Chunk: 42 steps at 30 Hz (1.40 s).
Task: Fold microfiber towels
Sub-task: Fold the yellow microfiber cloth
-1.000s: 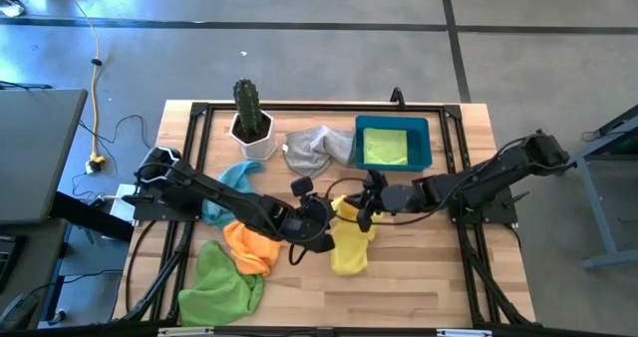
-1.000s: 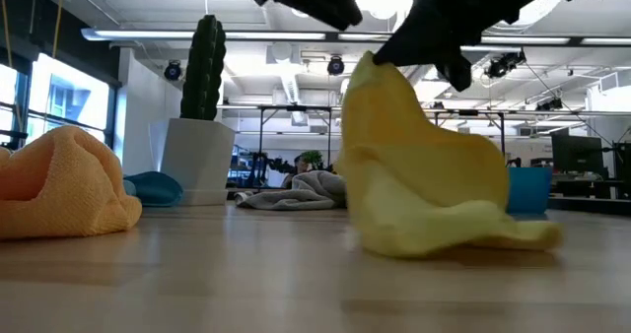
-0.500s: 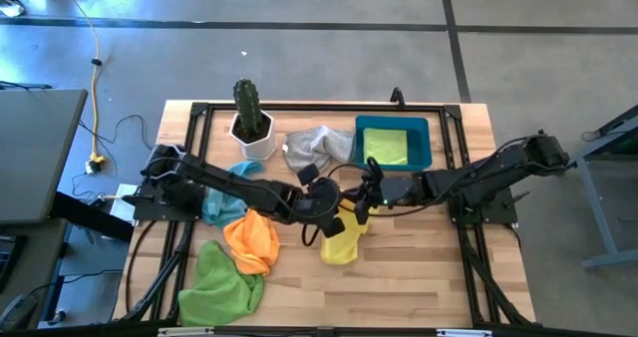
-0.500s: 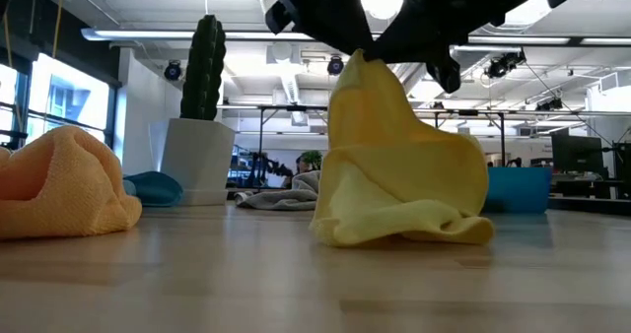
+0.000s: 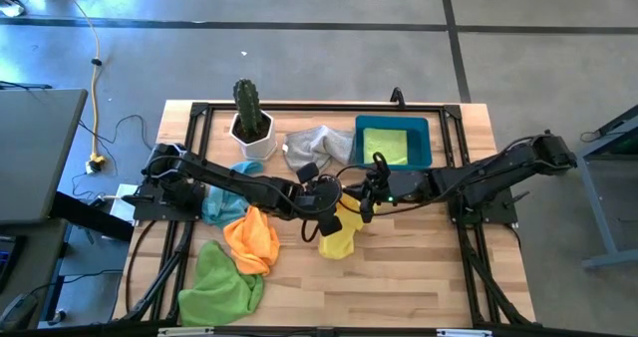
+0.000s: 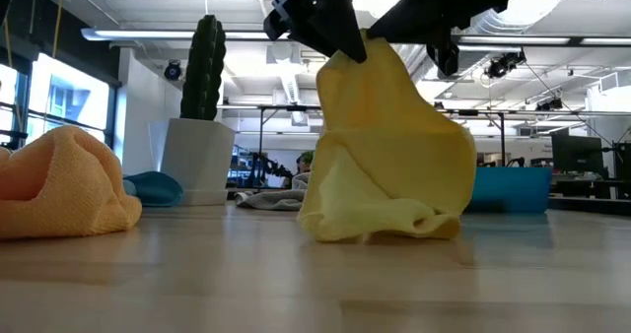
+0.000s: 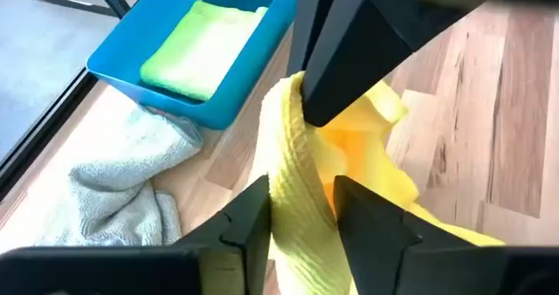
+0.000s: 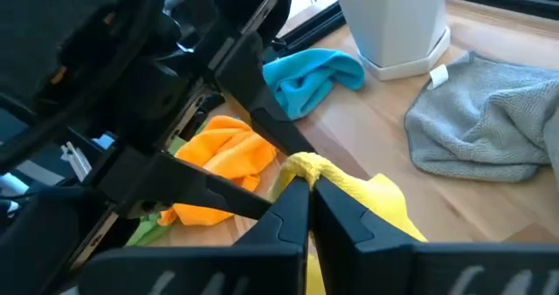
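Right gripper (image 5: pixel 365 199) pinches the yellow towel (image 5: pixel 339 239) mid-worktop in the high view; left gripper (image 5: pixel 326 203) sits alongside. Low view alone shows the towel hanging limp, hem on the wood: soft, light, best taken at corners. Left wrist view shows that gripper's fingers (image 7: pixel 253 221) straddling a fold, not yet closed.

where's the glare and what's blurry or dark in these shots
Low view: ceiling lights glare behind the arms, which show as dark silhouettes above the yellow towel; the near tabletop is soft. High view: even light, with sheen on the floor. Left wrist view: the nearby fingers are dark.
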Motion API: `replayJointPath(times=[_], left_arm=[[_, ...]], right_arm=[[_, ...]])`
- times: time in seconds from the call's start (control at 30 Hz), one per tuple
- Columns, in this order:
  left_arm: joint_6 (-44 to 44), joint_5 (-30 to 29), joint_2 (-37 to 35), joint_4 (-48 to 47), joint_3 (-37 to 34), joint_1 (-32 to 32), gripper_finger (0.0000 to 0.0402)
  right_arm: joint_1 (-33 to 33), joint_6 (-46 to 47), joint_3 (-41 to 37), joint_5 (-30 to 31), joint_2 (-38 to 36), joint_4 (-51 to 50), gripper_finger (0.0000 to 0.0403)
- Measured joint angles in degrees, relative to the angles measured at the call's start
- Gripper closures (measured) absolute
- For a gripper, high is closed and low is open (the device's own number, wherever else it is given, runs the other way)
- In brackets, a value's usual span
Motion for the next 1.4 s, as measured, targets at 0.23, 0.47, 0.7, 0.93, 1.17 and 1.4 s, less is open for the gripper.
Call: replayJointPath(times=[0.23, 0.47, 0.7, 0.93, 1.17, 1.4], left_arm=[[1.26, 0.03, 0.00, 0.00, 0.00, -0.53, 0.0382], [1.51, 0.48, -0.04, 0.02, 0.00, -0.80, 0.0395], [-1.75, 4.19, -0.09, 0.29, 1.73, -0.90, 0.0398], [0.85, 4.31, -0.09, -0.04, 5.53, -0.85, 0.0399], [5.28, 4.29, -0.09, -0.01, 9.96, -0.90, 0.0401], [7.53, 2.01, -0.11, -1.63, 13.16, -0.85, 0.0401]], right_arm=[[0.02, -0.36, 0.00, -1.68, -0.07, -0.36, 0.0403], [0.15, -5.54, 0.00, -2.58, -0.07, -1.16, 0.0390], [0.17, -12.84, 0.00, -2.95, -0.09, -5.69, 0.0288], [0.17, -8.93, 0.02, -2.53, -0.09, -18.65, 0.0236], [0.17, -0.42, 0.00, -2.48, -0.09, -27.50, 0.0244], [0.20, 7.94, 0.02, -2.60, -0.09, -32.17, 0.0265]])
